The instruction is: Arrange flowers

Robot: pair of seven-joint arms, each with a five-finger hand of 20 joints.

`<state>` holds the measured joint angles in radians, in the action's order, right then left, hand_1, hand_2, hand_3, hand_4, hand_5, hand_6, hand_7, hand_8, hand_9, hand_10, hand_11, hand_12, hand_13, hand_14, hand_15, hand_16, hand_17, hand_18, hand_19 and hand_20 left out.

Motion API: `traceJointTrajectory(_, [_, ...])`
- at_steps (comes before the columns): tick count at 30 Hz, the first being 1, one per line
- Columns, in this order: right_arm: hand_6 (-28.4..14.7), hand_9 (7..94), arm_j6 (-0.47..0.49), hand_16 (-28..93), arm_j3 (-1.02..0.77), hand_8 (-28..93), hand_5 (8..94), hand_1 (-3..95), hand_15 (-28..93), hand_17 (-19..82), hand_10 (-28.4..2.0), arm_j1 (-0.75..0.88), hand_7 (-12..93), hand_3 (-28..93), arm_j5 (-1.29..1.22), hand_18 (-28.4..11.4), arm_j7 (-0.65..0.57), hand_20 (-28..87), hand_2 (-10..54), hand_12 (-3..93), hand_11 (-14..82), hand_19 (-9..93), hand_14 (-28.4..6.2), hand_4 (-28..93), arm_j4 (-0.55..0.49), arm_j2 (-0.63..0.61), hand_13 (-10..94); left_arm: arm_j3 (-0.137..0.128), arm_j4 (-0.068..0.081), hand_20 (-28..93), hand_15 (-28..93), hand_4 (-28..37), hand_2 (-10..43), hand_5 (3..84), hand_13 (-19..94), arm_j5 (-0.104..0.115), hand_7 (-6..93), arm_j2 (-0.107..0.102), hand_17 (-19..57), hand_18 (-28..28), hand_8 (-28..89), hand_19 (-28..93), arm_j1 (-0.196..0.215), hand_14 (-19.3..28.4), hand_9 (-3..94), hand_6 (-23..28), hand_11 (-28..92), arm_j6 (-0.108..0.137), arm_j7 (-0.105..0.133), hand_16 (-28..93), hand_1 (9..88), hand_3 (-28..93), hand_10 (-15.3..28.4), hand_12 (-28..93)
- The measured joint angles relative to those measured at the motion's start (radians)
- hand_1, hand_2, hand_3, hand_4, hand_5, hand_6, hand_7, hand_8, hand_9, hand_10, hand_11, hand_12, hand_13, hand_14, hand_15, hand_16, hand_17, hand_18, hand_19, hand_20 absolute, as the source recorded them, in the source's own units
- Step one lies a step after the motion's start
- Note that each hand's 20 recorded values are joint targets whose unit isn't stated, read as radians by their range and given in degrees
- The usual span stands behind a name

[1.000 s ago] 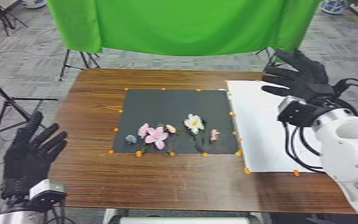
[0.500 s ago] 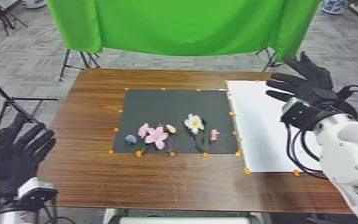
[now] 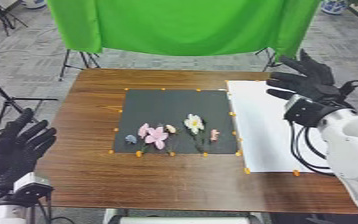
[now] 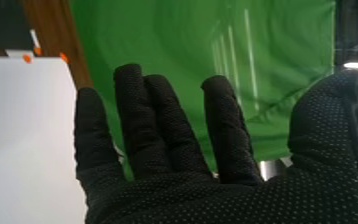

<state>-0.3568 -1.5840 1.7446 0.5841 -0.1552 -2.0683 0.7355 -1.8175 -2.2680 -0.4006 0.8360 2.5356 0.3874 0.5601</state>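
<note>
Several flowers lie on the black sheet (image 3: pixel 158 107) in the head view: a large pink flower (image 3: pixel 156 136), a white flower (image 3: pixel 193 123) with a yellow centre, a small blue one (image 3: pixel 131 139) and a small pink one (image 3: pixel 214 134). My right hand (image 3: pixel 310 82) is open above the far right part of the table, over the white sheet's edge, away from the flowers. In the right wrist view my right hand (image 4: pixel 220 200) has straight, spread fingers and holds nothing. My left hand (image 3: pixel 14 150) is open beside the table's left edge.
The white sheet (image 3: pixel 269 145) lies right of the black one on the wooden table (image 3: pixel 87 172). Orange tabs line both sheets' edges. A green cloth (image 3: pixel 189 25) hangs beyond the far edge; a black stand (image 3: pixel 11 100) is at the left.
My left hand has moved left, away from the table's edge. My right hand has shifted slightly right, and its fingers have tilted a little. The flowers have stayed in place.
</note>
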Motion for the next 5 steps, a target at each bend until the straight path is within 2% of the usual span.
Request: traceJointTrajectory(5, [0.2, 45.7, 0.011, 14, -0.018, -10, 41.8, 11.7, 32, 6, -18.3, 0.049, 12, 80, 0.001, -25.6, 0.006, 17, 13.5, 13.8, 9.6, 45, -22.2, -27, 0.000, -0.001, 35, 0.010, 0.008, 3, 47, -22.6, 5.3, 31.5, 18, 0.019, 7.2, -0.013, -8.7, 27.7, -7, 47, -0.005, 24.3, 28.0, 4.7, 21, 0.001, 0.023, -10, 27.5, 61, 16.8, 11])
